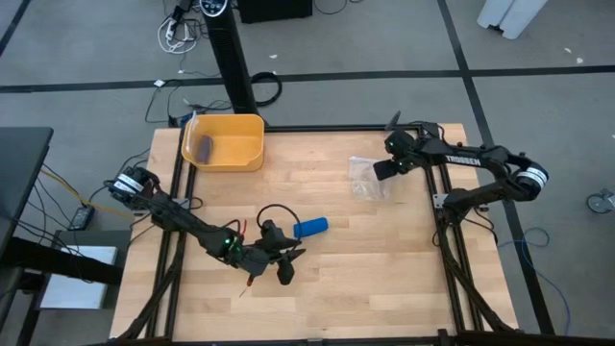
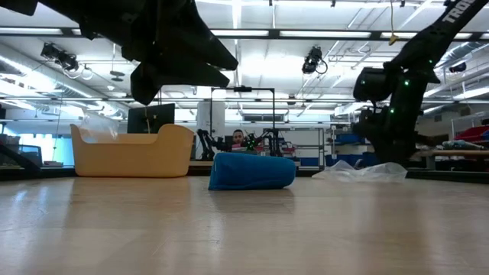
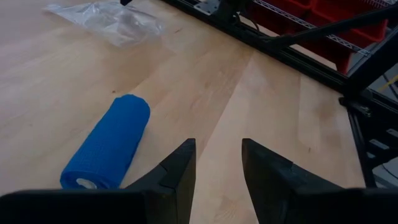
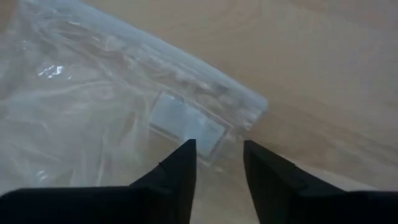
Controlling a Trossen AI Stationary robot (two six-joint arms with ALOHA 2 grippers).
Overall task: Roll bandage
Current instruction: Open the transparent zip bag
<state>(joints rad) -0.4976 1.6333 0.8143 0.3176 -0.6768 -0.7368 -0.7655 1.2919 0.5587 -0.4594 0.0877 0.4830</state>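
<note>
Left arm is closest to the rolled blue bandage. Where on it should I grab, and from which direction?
Grip the bandage across the middle of its body, coming straight down from above. It lies on its side on the bare table, a soft cylinder, so the fingers should straddle its width, one on each long side. The left gripper is open with the roll just beside it; nothing crowds it.

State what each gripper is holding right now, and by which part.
Nothing is held. The left gripper is open beside the rolled bandage, not touching it; the right gripper is open over the clear plastic packet.
</note>
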